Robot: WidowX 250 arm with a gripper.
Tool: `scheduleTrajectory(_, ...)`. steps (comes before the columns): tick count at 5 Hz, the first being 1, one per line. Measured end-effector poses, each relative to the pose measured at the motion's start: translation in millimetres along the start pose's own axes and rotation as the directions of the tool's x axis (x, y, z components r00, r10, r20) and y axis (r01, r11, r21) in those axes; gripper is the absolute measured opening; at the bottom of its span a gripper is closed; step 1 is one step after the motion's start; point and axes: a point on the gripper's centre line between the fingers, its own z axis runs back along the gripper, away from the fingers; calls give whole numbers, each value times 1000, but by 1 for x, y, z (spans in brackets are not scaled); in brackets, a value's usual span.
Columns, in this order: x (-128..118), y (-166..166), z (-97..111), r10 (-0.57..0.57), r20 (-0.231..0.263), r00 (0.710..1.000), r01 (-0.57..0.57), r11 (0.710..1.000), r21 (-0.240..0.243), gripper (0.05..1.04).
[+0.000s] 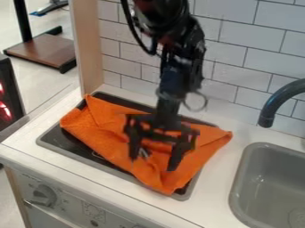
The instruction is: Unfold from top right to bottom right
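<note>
The gripper (pixel 154 162) is held over the middle of the orange cloth (pixel 98 127), its two fingers spread well apart and pointed down, with no fold seen pinched between them; whether the tips are pressed on the fabric cannot be told. For the unfolding, a single upper layer should be sought near the cloth's upper right edge and caught shallowly, so that the layer beneath is not picked up with it. The fingers are best set astride a raised crease and lowered only until the fabric is lightly met, then closed before any lift is made. Once caught, the layer should be raised just clear of the rest and drawn low and slowly toward the lower right, then laid down flat before being released; if it is pulled too hard, the whole cloth may be dragged along. The cloth is spread rumpled across the dark stovetop (pixel 62 140), one corner reaching onto the white counter (pixel 217 178) on the side of the grey sink (pixel 268 182), toward which the cloth should not be allowed to slide.
</note>
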Motion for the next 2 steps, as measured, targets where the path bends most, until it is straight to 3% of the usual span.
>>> scheduleTrajectory(2, 0, 5, 41, -8, 81, 997, 13, 998, -64, 999)
